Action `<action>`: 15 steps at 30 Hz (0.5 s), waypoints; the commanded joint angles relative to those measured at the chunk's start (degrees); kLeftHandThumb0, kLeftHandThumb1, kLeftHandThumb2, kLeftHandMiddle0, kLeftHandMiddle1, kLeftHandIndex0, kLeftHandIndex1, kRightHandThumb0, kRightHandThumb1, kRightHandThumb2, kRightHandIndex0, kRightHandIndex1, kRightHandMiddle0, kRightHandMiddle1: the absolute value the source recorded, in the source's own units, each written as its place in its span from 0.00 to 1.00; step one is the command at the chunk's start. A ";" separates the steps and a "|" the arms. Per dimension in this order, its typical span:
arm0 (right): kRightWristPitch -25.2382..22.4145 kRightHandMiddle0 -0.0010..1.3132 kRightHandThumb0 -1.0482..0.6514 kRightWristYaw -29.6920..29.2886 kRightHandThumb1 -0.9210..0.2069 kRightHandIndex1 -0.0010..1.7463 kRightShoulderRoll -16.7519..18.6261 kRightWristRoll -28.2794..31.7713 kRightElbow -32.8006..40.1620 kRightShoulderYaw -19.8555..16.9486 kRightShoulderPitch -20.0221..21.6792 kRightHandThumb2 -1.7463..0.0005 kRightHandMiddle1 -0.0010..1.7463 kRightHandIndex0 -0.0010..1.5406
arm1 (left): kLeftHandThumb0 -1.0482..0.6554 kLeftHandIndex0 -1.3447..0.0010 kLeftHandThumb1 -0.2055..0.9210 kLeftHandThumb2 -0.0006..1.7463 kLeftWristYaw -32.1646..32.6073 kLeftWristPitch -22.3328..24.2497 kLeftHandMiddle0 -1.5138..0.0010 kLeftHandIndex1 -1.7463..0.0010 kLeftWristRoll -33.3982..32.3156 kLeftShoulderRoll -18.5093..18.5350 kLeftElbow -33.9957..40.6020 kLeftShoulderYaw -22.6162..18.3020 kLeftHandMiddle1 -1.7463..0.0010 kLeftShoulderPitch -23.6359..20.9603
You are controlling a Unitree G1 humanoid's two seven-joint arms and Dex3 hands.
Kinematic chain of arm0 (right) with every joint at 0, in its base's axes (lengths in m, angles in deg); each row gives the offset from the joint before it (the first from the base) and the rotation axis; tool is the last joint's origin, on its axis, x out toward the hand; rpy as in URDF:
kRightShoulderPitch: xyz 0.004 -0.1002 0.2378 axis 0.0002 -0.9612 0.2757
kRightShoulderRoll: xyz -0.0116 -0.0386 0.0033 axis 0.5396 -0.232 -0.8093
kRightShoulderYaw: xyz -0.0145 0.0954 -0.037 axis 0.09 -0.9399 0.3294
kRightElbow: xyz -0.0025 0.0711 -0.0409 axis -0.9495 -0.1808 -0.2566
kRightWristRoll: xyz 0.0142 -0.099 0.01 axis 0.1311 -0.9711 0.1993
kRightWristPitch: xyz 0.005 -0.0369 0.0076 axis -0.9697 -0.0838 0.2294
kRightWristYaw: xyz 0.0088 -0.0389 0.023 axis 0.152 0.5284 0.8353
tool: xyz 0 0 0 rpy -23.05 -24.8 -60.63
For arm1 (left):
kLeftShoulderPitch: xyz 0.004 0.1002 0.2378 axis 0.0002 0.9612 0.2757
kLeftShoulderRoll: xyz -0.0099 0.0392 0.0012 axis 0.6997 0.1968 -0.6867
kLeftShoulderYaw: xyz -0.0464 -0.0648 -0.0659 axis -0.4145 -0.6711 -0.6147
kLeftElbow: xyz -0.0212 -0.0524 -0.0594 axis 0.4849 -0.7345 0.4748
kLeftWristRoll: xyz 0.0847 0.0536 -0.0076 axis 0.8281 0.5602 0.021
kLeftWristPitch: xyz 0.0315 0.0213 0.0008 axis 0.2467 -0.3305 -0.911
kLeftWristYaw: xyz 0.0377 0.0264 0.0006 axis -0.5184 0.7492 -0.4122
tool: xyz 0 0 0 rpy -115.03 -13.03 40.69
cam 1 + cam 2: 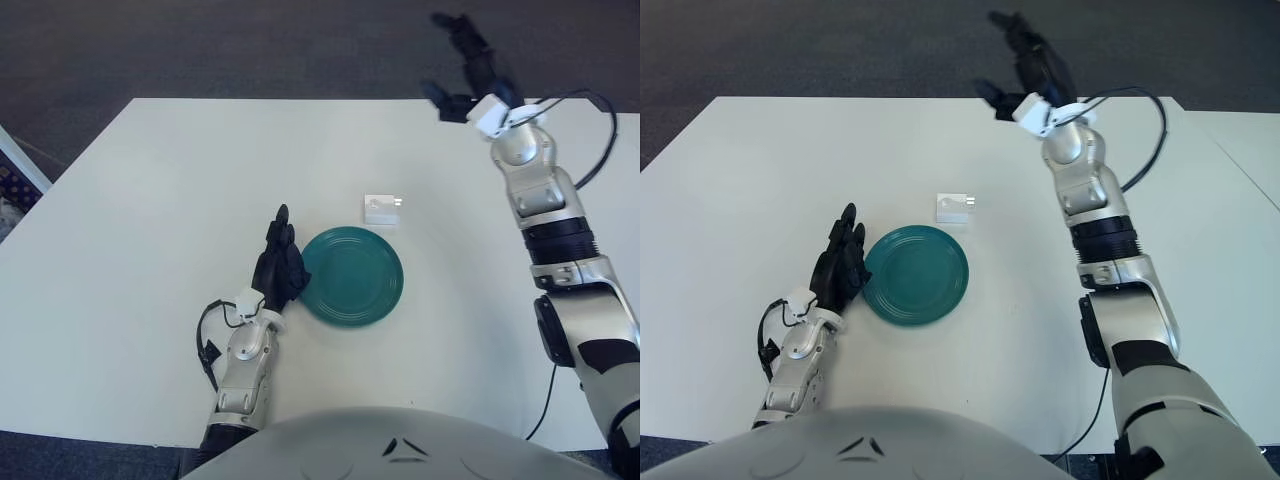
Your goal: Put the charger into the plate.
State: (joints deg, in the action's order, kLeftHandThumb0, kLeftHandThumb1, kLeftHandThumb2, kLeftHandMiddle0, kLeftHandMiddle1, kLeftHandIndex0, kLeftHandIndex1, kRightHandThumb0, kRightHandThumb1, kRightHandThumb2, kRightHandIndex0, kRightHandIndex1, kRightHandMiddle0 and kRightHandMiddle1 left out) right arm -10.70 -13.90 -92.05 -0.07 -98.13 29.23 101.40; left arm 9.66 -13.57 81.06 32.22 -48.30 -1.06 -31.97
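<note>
A small white charger (380, 208) lies on the white table, just beyond the far rim of the teal plate (352, 277). The plate holds nothing. My right hand (462, 62) is raised high over the table's far edge, well beyond and to the right of the charger, fingers spread and holding nothing. My left hand (279, 262) shows at the plate's left rim, fingers straight and close together, holding nothing.
The white table (150, 220) stretches wide to the left and right of the plate. Dark carpet lies beyond its far edge. A black cable (596, 150) loops off my right forearm. My torso fills the bottom edge.
</note>
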 commanded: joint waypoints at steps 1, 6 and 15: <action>0.97 0.00 0.04 0.47 0.00 0.01 -0.01 -4.40 -1.98 3.64 -0.06 0.57 0.28 0.08 | 0.00 1.00 1.00 0.52 1.27 2.22 1.00 1.00 0.45 -0.62 -1.82 -0.25 1.00 0.95; 4.74 0.00 0.03 2.11 0.00 0.00 -0.28 -5.70 -10.97 6.27 2.88 0.56 0.24 0.07 | 0.00 1.00 1.00 0.51 0.76 0.39 1.00 1.00 -0.47 -0.80 -1.85 -0.20 1.00 1.13; 9.70 0.00 0.05 0.36 0.00 0.00 0.58 -6.51 -21.64 7.82 3.59 0.59 0.20 0.05 | 0.00 1.00 1.00 0.48 0.84 -0.37 1.00 1.00 -0.77 -0.60 -1.61 -0.10 1.00 1.37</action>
State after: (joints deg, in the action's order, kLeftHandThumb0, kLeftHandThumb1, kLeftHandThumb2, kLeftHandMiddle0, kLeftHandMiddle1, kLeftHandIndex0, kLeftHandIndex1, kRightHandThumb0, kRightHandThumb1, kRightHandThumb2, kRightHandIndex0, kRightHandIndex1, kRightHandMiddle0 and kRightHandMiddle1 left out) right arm -3.43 -11.92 -91.78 -5.67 -114.87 36.06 103.26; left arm 10.19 -14.85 80.40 32.22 -48.61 -1.05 -31.72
